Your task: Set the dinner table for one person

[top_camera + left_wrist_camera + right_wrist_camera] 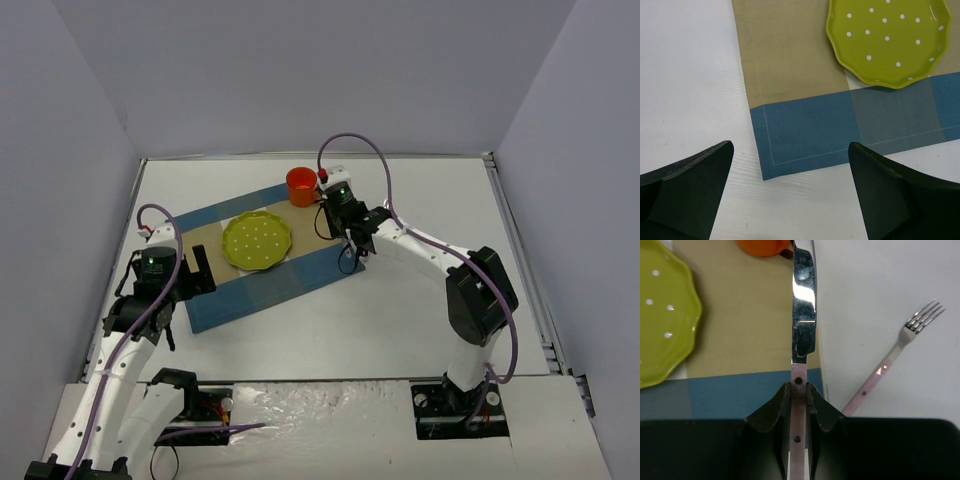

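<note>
Right hand (799, 390) grips knife (804, 315) along placemat's (740, 340) right edge, blade toward cup (762, 246); fork (900, 345) on bench (880, 275) just off placemat; left hand (790, 147) gaping.

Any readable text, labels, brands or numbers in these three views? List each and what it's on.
No readable text in any view.
plate: white dots only, no lettering.
knife, clamped in the right gripper: rivets on the pink handle, no stamp visible.
fork: one small pale mark on the handle, too small to read.
cup, placemat, dinner table: unmarked.
</note>
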Tool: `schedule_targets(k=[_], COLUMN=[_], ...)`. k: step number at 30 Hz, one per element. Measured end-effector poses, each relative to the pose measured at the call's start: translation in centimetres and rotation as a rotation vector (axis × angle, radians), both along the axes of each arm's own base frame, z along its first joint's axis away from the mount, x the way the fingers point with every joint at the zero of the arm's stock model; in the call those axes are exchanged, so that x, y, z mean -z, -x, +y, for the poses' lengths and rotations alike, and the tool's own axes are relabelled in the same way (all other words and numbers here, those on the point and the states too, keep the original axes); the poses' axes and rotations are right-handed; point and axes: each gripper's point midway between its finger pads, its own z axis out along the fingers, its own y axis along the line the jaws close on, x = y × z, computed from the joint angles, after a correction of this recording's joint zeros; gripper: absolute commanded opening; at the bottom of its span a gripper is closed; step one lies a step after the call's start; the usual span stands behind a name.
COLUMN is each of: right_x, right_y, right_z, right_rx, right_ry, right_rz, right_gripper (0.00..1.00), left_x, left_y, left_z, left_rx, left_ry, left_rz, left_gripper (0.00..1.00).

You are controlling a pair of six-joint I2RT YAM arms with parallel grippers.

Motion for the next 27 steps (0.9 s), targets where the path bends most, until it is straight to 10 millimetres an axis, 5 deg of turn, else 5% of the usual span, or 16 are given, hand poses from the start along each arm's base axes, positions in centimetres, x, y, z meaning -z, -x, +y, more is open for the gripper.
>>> schedule_targets(k=[5, 9, 13, 27], right_x=[0.1, 3.1, 5.7, 9.8], right_y=[0.2, 0.7, 1.2, 0.9], right_z=[3.6, 5.3, 5.9, 6.5], right_rx=[-0.038, -0.065, -0.091, -0.193], right_ry=[-0.040, -0.024, 0.009, 0.075], right_rz=[-0.002, 0.042, 0.084, 0.123], right_gripper=[0.00, 0.00, 0.00, 0.00], left_x=[0.0, 0.0, 0.0, 0.0], left_y=[0.0, 0.0, 0.0, 0.0], left_z=[0.0, 0.0, -0.1, 0.0], left_rx=[0.000, 0.000, 0.002, -0.002], left_ry=[0.000, -0.001, -0.002, -0.006], left_rz=[0.000, 0.000, 0.000, -0.001], left_gripper=[0.97, 0.97, 0.97, 0.97])
